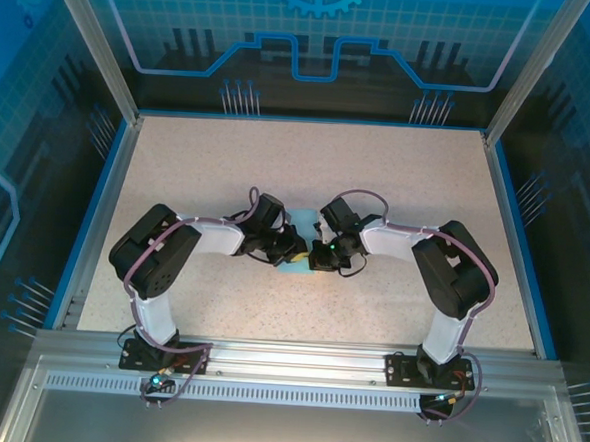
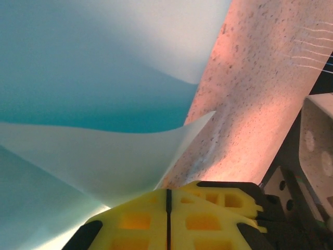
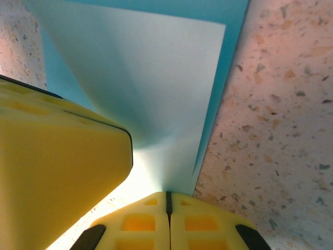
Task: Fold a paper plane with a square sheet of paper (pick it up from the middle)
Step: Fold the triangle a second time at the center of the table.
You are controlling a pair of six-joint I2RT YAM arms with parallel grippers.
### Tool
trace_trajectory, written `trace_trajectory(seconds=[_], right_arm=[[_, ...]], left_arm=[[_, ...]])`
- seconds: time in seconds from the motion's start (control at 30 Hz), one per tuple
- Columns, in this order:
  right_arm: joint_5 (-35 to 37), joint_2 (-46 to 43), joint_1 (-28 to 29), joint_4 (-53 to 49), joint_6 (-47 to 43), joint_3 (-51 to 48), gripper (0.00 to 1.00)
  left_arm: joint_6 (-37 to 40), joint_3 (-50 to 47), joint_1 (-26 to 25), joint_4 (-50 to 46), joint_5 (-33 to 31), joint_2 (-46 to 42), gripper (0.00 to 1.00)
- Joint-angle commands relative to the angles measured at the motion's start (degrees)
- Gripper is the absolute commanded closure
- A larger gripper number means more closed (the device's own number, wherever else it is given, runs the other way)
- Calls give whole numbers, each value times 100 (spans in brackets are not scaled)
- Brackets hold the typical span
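From above, the two arms reach inward and meet at the middle of the speckled beige desk (image 1: 378,176). The left gripper (image 1: 293,251) and right gripper (image 1: 322,255) stand tip to tip. Between them only small patches of the thin pale cyan-blue sheet of paper (image 1: 301,221) peek out, and this view is too small to show how the jaws stand.

The wrist cameras give that detail. In the left wrist view, the left gripper (image 2: 167,208) is clenched, its yellow fingers (image 2: 208,219) meeting along a dark seam. A raised, curved flap of the sheet of paper (image 2: 104,156) comes down to a point right at that seam, so the paper looks pinched there. More of the sheet lies in shadow behind the flap, and the desk (image 2: 250,104) runs past on the right, beside pale and black hardware (image 2: 317,151).

In the right wrist view, the right gripper (image 3: 167,213) is likewise clenched, seam shut, with the sheet of paper (image 3: 156,94) lying on the desk (image 3: 276,130) at its tips. A darker cyan layer shows along the pale fold's edge. A big yellow finger (image 3: 57,156) of the left gripper crowds in from the left, lying over the paper.
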Motion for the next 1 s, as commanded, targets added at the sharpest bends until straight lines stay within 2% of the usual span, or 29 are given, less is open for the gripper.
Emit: trace_trajectory(seconds=[0.0, 0.2, 0.43, 0.57, 0.97], right_arm=[[392, 431, 0, -334, 46, -78, 94], [614, 511, 94, -497, -1, -22, 94], [1361, 606, 372, -878, -171, 29, 94], [1655, 632, 472, -985, -217, -81, 94], [1879, 658, 550, -1066, -226, -202, 95]], left_arm=[[-99, -207, -54, 94, 100, 157, 90], [-92, -329, -61, 107, -32, 248, 90], [493, -122, -37, -553, -591, 169, 90], [632, -42, 102, -597, -669, 168, 90], [1392, 468, 456, -1291, -1257, 238, 90]])
